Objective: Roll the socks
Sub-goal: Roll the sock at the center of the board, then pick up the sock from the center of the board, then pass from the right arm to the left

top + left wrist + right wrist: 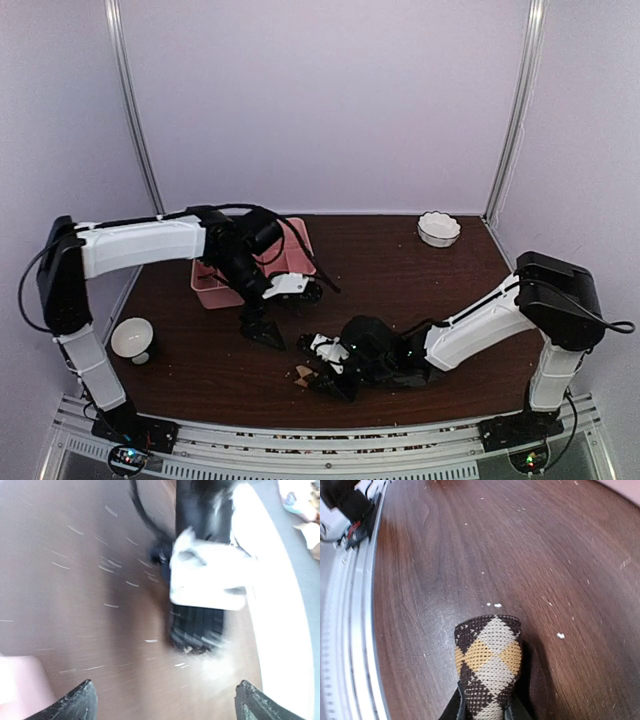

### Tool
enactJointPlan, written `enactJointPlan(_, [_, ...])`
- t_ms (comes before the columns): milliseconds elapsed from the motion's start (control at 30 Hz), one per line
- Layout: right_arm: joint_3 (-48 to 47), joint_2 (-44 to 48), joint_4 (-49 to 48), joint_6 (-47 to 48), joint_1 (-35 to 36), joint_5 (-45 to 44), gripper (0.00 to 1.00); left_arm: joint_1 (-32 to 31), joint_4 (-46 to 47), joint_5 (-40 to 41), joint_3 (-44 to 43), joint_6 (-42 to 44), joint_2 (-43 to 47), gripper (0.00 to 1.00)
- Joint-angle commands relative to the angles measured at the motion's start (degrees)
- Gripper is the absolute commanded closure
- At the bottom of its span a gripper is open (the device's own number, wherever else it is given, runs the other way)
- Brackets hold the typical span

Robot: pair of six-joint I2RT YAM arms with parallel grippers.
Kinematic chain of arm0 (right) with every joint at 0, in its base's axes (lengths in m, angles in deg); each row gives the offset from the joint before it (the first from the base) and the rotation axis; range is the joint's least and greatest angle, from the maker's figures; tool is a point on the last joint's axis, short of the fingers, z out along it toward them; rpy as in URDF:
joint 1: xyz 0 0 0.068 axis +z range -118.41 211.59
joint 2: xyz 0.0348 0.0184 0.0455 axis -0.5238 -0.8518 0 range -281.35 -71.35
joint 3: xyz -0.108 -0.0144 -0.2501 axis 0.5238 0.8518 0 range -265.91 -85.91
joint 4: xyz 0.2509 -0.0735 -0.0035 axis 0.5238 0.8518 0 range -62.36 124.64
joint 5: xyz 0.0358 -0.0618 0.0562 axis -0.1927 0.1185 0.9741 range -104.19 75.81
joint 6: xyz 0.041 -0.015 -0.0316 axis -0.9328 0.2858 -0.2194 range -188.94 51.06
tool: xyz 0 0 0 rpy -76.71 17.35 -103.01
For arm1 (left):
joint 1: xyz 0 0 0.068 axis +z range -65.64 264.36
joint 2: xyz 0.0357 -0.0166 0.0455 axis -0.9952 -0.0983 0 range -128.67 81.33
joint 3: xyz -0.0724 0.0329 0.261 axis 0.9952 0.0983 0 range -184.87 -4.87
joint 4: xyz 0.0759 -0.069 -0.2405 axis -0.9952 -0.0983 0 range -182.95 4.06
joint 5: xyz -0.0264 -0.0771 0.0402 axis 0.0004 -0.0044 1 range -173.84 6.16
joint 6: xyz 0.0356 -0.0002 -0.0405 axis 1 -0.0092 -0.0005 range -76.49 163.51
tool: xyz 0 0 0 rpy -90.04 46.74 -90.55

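One of the socks, a brown, tan and cream checkered one (489, 655), is pinched at its lower end by my right gripper (486, 713), which is shut on it. The sock's free end lies on the dark wooden table (470, 555). From above, this sock (304, 374) shows as a small tan patch at the right gripper (326, 380), near the table's front edge. My left gripper (262, 328) hangs just above the table, left of and behind the right one. In the blurred left wrist view its fingertips (80, 702) stand wide apart, open, with nothing between them.
A pink tray (212, 288) sits behind the left gripper, partly hidden by the left arm. One white bowl (132, 338) stands at the left edge, another (438, 228) at the back right. White crumbs dot the wood. A metal rail (350, 630) runs along the front edge.
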Motion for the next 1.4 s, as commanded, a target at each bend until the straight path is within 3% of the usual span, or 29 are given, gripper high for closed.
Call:
enactJointPlan(0, [2.77,0.73,-2.34,-15.23,-3.88,15.45,0.91,-0.59,7.82,17.42,-0.09,-2.06,13.11,0.02])
enactJointPlan(67, [2.55,1.58,-5.01,-18.44,-4.63,18.63,0.92,-0.04,11.3,27.74,0.74,-2.46,16.84,0.02])
enactJointPlan(167, [1.96,3.05,-8.9,-22.5,-4.68,21.66,0.92,2.87,18.37,35.07,4.14,-6.2,20.61,0.02])
enactJointPlan(333, [0.09,4.8,-15.43,-31.17,-5.69,27.18,0.92,4.49,7.18,21.9,0.93,1.05,24.42,0.02])
enactJointPlan(433, [-2.1,5.21,-17.99,-36.08,-6.29,28.98,0.92,2.47,1.16,12.28,2.81,6.66,27.99,0.06])
enactJointPlan(533, [-5.47,4.71,-18.18,-39.76,-6.67,29.57,0.91,-1.86,-3.5,7.52,5.39,9.19,28.24,0.08])
enactJointPlan(700, [-8.12,3.88,-19.42,-43.21,-7.57,29.09,0.91,-10.52,-2.58,11.44,7.55,7.0,27.77,0.15])
enactJointPlan(933, [-10.51,3.11,-23.7,-48.45,-7.5,29.55,0.91,-11.44,3.87,18.54,8.9,4.68,26.36,0.22])
enactJointPlan(1367, [-9.86,-2.52,-43.37,-65.54,-6.88,29.67,0.89,-14.82,11.27,33.86,12.88,8.96,24.77,0.47])
